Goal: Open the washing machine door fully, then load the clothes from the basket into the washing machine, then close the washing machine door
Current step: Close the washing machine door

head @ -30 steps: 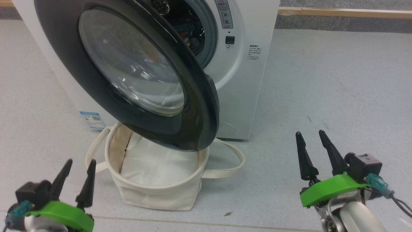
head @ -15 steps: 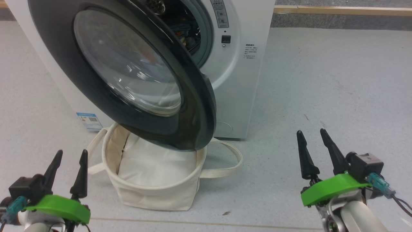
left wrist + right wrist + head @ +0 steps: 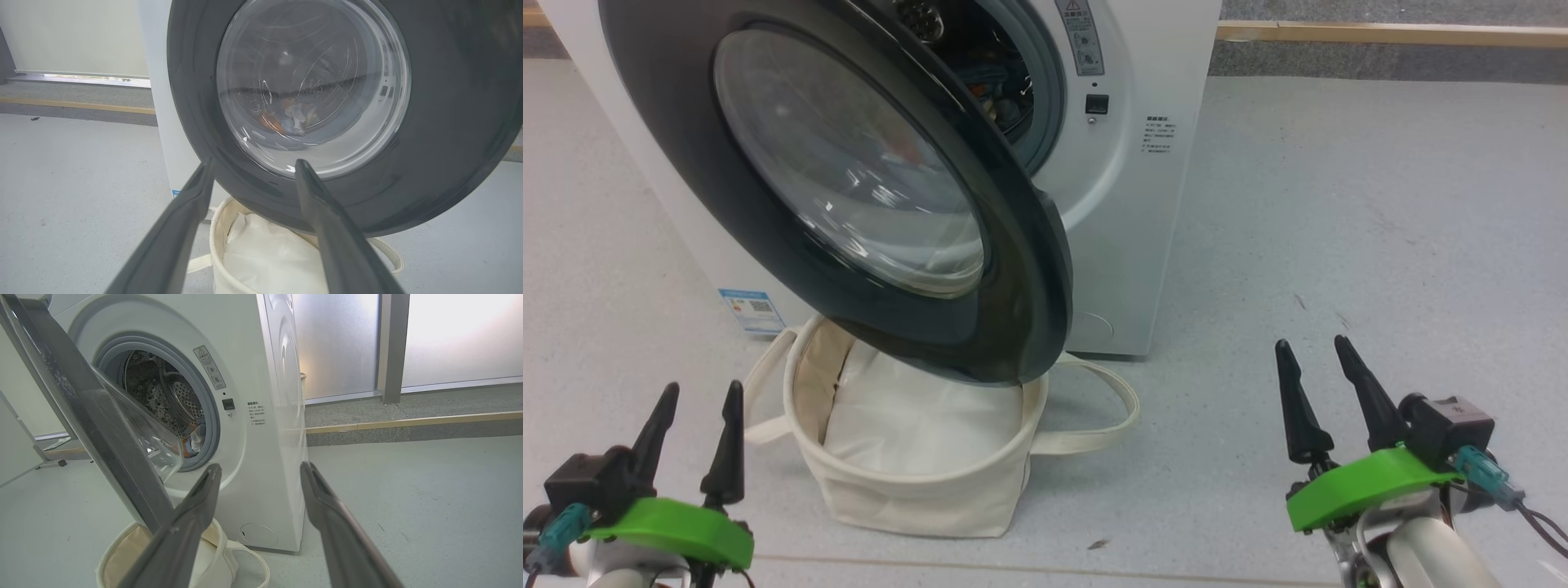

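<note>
Door (image 3: 849,188) stands half-swung above basket (image 3: 915,498); clothes (image 3: 192,443) lie in drum (image 3: 163,392). Left hand (image 3: 703,386) and right hand (image 3: 1312,343): wide, empty, low. Door judged stiff, hinged, rim glossy and probably slippery. You push flat on its free edge, not the glass.

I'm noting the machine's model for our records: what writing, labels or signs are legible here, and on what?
No text is legible.
Tall grey sticker beside the drum opening of the white front-loading washing machine: warning triangle, wording too small.
Block of small dark print on its front panel: too small.
Blue-topped label at its lower corner: square code, wording blurred.
</note>
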### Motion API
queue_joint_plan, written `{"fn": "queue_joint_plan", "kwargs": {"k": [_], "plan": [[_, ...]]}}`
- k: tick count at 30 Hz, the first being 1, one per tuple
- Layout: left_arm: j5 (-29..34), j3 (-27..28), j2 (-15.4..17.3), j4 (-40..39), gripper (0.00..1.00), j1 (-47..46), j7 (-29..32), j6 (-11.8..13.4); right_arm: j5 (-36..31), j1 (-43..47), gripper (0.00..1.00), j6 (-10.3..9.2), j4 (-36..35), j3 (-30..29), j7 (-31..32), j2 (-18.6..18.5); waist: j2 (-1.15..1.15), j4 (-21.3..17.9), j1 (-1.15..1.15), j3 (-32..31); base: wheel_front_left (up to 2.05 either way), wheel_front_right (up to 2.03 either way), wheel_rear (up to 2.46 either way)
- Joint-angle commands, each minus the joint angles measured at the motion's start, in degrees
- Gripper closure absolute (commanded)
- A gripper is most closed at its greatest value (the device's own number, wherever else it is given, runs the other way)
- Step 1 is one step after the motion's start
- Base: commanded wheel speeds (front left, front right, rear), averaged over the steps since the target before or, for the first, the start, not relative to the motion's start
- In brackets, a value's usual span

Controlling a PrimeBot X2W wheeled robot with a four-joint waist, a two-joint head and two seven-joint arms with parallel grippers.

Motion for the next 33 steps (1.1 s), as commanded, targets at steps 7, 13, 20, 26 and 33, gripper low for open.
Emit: {"fn": "queue_joint_plan", "kwargs": {"k": [7,13,20,26,33], "plan": [[0.91,2.8,0.8,-2.27,0.0,-1.23,-0.7,-0.31,0.17,-1.11,0.0,0.03,-1.44,1.44,-0.71,-0.87,0.0,0.21,0.0,-0.41,0.0,0.0,0.0],[0.3,2.36,0.5,-3.12,0.0,-1.01,-0.7,-0.33,1.49,-1.16,1.0,0.03,-0.9,3.27,-0.71,-1.27,0.0,2.22,0.0,-1.16,0.0,0.0,0.0],[-0.15,1.26,0.31,-3.85,0.0,-0.12,-0.7,-0.33,2.35,-3.62,1.0,0.03,0.36,9.55,-0.71,-0.06,0.0,6.31,0.0,-1.93,0.0,0.0,0.0],[-0.44,0.39,0.21,-3.59,0.0,0.44,-0.7,-0.33,4.28,-9.42,1.0,0.03,5.35,17.11,-0.71,2.08,0.0,11.38,0.0,-2.05,0.0,0.0,0.0],[-1.03,-1.23,-0.18,-3.36,0.0,0.63,-0.7,-0.34,5.84,-15.3,1.0,0.03,11.51,20.21,-0.71,3.14,0.0,17.67,0.0,-1.81,0.0,0.0,0.0]]}}
